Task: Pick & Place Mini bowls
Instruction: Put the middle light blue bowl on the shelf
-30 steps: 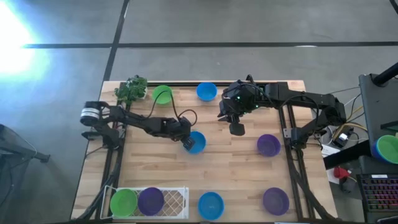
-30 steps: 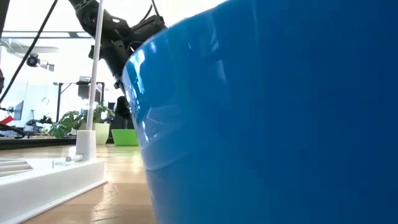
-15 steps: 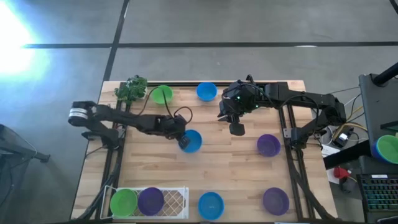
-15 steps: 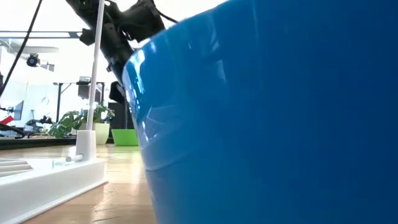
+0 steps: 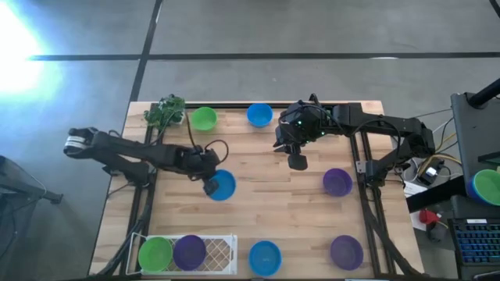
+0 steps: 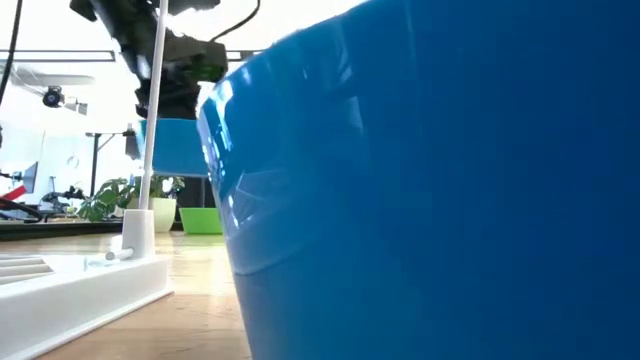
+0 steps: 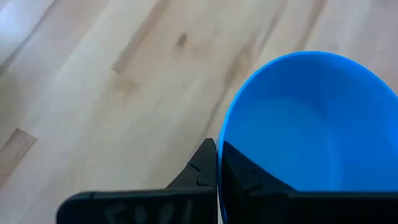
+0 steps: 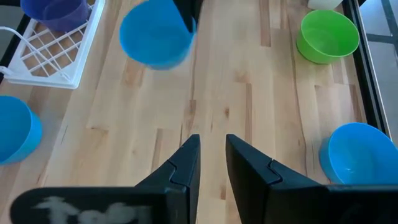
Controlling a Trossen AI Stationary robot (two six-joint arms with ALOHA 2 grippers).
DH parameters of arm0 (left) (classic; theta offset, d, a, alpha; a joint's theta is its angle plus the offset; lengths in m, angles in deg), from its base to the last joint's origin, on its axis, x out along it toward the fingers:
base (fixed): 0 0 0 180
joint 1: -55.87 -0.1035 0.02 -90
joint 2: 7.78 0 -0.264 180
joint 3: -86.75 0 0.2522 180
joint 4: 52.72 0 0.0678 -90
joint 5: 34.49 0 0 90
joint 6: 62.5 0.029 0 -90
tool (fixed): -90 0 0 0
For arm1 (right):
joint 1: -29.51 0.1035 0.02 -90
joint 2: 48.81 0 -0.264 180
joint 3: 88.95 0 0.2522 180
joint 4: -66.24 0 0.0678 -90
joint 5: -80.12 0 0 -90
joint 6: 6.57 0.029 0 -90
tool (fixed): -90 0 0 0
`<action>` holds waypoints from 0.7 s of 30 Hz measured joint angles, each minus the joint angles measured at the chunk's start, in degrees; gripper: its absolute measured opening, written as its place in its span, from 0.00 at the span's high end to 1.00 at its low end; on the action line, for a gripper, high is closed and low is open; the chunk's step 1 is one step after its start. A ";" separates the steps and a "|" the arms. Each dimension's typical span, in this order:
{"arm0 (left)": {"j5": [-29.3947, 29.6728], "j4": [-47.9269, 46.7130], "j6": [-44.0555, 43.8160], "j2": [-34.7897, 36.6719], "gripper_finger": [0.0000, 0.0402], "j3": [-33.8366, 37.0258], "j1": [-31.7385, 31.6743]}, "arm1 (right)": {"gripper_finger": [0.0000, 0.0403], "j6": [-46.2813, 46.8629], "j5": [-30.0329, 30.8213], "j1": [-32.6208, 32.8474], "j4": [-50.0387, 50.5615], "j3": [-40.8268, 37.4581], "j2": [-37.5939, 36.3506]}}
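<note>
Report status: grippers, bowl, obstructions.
Left gripper shut on blue bowl, lifted off table. Right gripper open, hovering mid-table. White mesh tray holds green, purple bowls. Path unobstructed.

Leafy toy plant (image 5: 165, 112) at table's far-left corner; white mesh tray (image 5: 221, 250) at near-left edge.

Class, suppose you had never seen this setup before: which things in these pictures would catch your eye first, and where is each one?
First, the blue bowl pinched by its rim in the left end effector, lifted clear of the wooden table left of centre. Next, another blue bowl so close to the low camera that it fills most of that view. Then the white tray at the front left corner, holding a green bowl and a purple bowl.
</note>
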 joint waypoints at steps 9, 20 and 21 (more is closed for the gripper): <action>-2.89 -2.02 6.20 0.07 1.00 0.83 6.92 | 0.81 0.48 0.01 0.00 -0.10 -0.18 0.00; -7.94 6.16 9.06 -3.17 1.00 0.85 13.69 | 0.81 0.48 0.01 0.00 -0.27 -0.19 0.00; -8.02 7.10 8.91 -3.72 1.00 0.85 14.15 | 0.81 0.48 0.01 -0.02 -0.31 -0.19 0.00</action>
